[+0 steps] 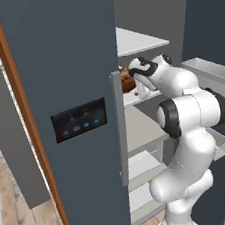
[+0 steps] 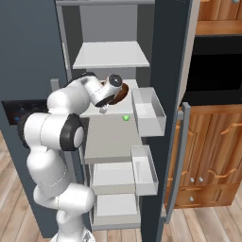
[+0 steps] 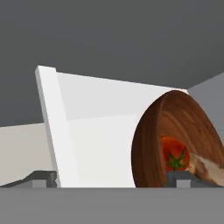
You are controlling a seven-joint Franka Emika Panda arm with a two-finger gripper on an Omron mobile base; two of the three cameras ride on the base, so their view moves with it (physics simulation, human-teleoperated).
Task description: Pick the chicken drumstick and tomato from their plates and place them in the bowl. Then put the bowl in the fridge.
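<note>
The fridge stands open, and my arm reaches in over a white shelf. On that shelf sits the wooden bowl, which also peeks out past the door edge. In the hand view the bowl appears tipped on its side to the right, with the red tomato and the pale brown chicken drumstick inside it. My gripper is open. One fingertip is in front of the bowl's rim and the other is well off to the left. The plates are out of view.
White door bins hang on the open right door, close beside the arm. Upper and lower shelves sit above and below. Wooden cabinets stand to the right. A small green dot sits at the shelf's front edge.
</note>
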